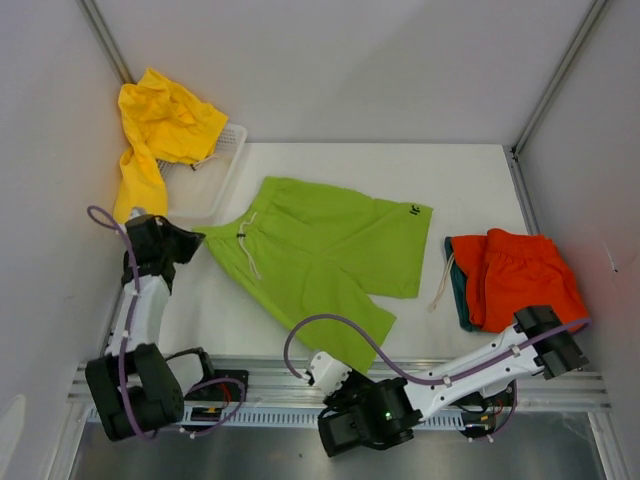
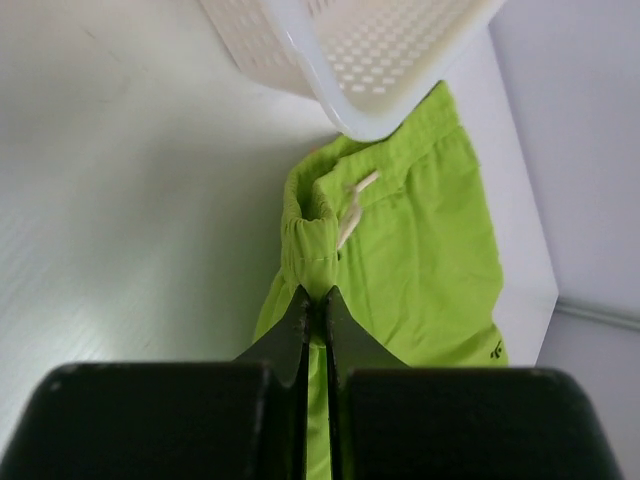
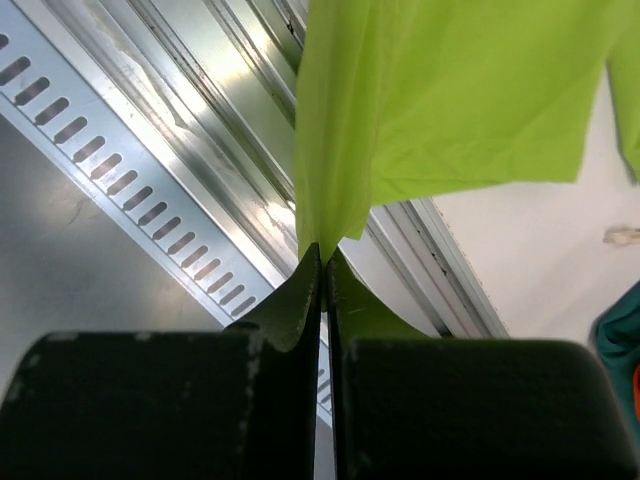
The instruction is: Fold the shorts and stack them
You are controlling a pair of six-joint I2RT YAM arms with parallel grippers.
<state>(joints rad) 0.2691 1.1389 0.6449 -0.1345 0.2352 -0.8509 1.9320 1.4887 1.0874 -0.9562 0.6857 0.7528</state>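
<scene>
Currently the left gripper (image 2: 317, 300) pinches the lime green shorts (image 1: 320, 250) at the waistband, right gripper (image 3: 322, 255) a hem.

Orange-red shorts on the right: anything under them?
Under the orange-red shorts lie dark teal shorts, showing only as a strip along their left edge. The rest of that pair is covered, so its fold cannot be judged.

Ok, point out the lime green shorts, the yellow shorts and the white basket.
lime green shorts (image 1: 320, 250), top external view, middle of the fabric.
yellow shorts (image 1: 165, 120), top external view, bunched upper part.
white basket (image 2: 365, 118), left wrist view, corner of its rim.
</scene>
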